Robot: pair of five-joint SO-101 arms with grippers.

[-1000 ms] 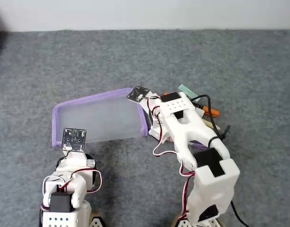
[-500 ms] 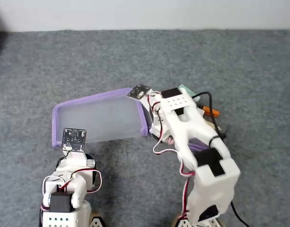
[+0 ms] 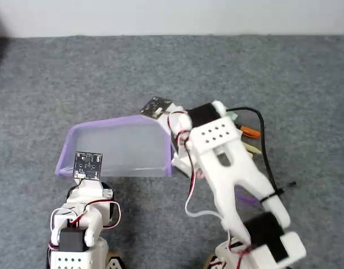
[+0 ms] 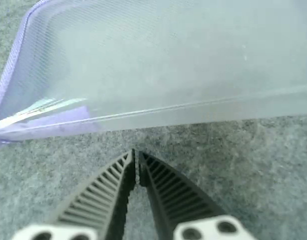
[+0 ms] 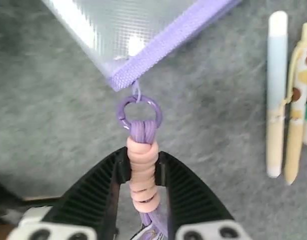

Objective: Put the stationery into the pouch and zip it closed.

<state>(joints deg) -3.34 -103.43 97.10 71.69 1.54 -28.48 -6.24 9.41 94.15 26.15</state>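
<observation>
Step in hand: working the zip, I'd say. The pens (image 5: 276,95) are all out on the table (image 3: 273,73), so nothing is packed yet and the pouch (image 3: 116,148) looks to be getting opened.

Right claw: the right claw (image 5: 142,160) is clamped tight on the zip pull (image 5: 142,175), a pink coiled charm hanging off a purple ring (image 5: 138,111) at the pouch's corner. Jaws sit on both sides of the coil, and the cord from ring to corner is pulled straight.

Left claw: the left claw (image 4: 137,157) is squeezed closed with nothing between the jaws. It hovers just off the pouch's near edge, tips pointing at it and not touching.

Pouch: translucent with purple trim, lying on the table between the two arms, its right-hand corner up by the right claw.

Inside the pouch: no pens that I can make out. A pale slip (image 4: 43,106) shows through the wall near one corner, and whether it's a label or loose contents I can't tell.

Stationery: several pens side by side on the table, just beyond the right arm and apart from the pouch.

Next move calls for: a steady pull along the zip line, and likely the left claw pinning the pouch. Otherwise the whole bag may just slide with the tug.
</observation>
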